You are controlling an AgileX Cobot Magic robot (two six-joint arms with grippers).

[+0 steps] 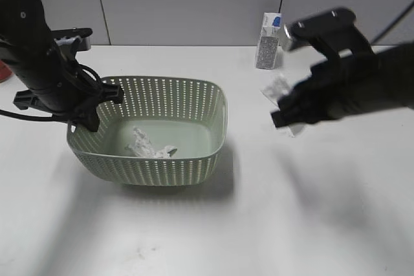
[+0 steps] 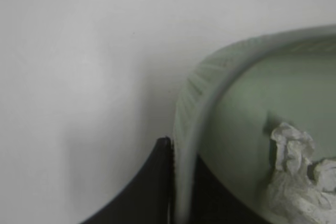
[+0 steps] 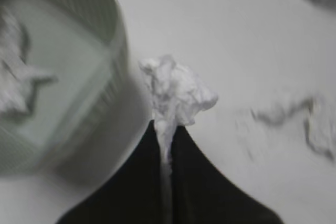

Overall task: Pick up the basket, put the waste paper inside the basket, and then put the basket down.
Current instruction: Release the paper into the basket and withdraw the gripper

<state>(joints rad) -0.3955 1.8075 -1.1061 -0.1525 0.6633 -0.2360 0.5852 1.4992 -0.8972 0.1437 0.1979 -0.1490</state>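
I count one basket (image 1: 152, 130) at centre left, rim clamped by left gripper (image 1: 90, 105), one waste paper piece (image 1: 150, 145) inside, one (image 3: 176, 95) pinched by right gripper (image 3: 165, 140), one (image 3: 294, 116) on table at right.

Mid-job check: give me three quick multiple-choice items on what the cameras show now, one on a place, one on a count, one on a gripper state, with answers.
1. Where is the carton?
A. Inside the basket
B. At the table's far edge, beyond the basket
C. In the left gripper

2. How many waste paper pieces lie in the basket?
A. None
B. One
C. Four

3. What is the right gripper doing?
A. Open, empty
B. Shut on the basket rim
C. Shut on a waste paper piece

Answers: B, it stands upright by the wall; B, one crumpled piece on the basket floor; C, its fingers pinch the paper.
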